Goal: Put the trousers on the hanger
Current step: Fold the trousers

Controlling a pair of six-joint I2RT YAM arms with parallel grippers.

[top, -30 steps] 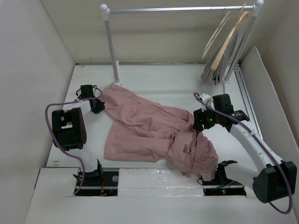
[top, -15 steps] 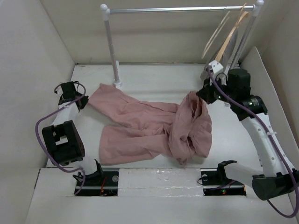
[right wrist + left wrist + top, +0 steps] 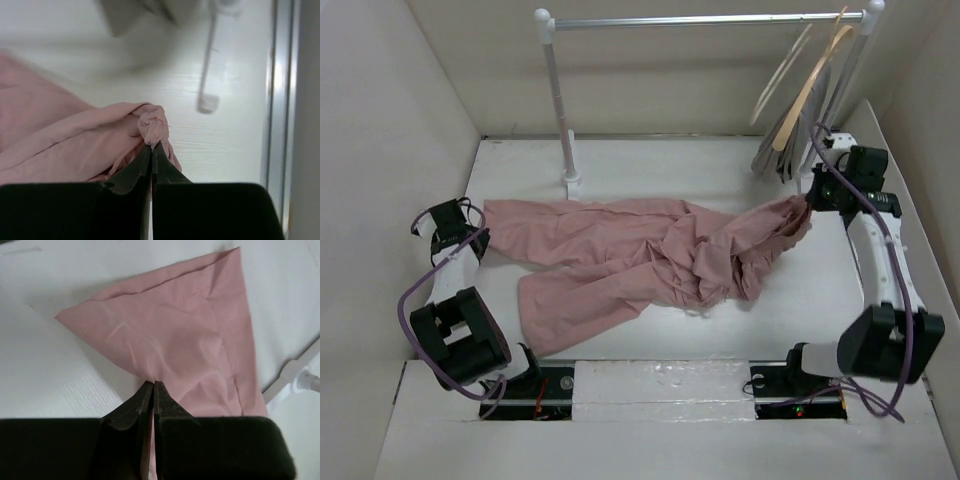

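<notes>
The dusty-pink trousers (image 3: 630, 250) lie stretched across the table between my two grippers. My left gripper (image 3: 478, 215) is shut on a leg end at the far left; the left wrist view shows the jaws (image 3: 153, 385) pinching the pink cloth (image 3: 180, 335). My right gripper (image 3: 807, 200) is shut on a bunched corner at the far right, seen in the right wrist view (image 3: 151, 146) gripping the wad of trousers (image 3: 150, 122). The pale cream hanger (image 3: 778, 78) hangs from the rail at the top right, beside a tan wooden hanger (image 3: 812, 85).
A clothes rail (image 3: 705, 20) spans the back on two white posts; the left post (image 3: 560, 110) stands just behind the trousers. A grey garment (image 3: 772, 150) hangs under the hangers, close to my right gripper. White walls enclose the table.
Both grippers moved outward, left arm further left, right arm to the far right near the rail post. The trousers were pulled from a bunched heap into a long stretched shape.
</notes>
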